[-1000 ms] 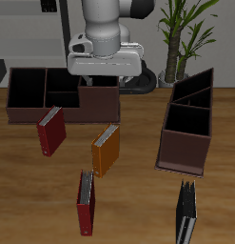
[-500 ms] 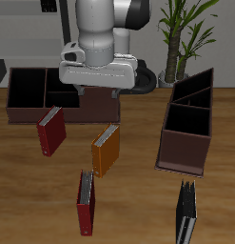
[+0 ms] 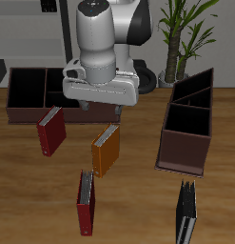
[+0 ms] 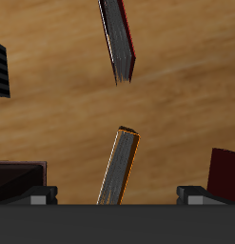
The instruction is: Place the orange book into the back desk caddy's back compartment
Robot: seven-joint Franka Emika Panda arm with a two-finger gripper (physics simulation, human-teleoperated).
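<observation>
Below the hand point(image 4: 117, 195) (jaws wide apart) stands the orange book point(image 3: 106, 150).

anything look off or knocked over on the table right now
Nothing looks spilled or damaged. The orange book, two dark-red books and the black book stand scattered on the table at mixed angles, outside both caddies. The gripper hangs above the orange book, holding nothing.

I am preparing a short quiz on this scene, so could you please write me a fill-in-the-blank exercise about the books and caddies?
1. The orange book stands on the ____.
2. The number of dark-red books on the table is ____.
3. The book nearest the table's front edge, beside the end-on caddy, is ____ in colour.

Missing words: table; two; black
</observation>
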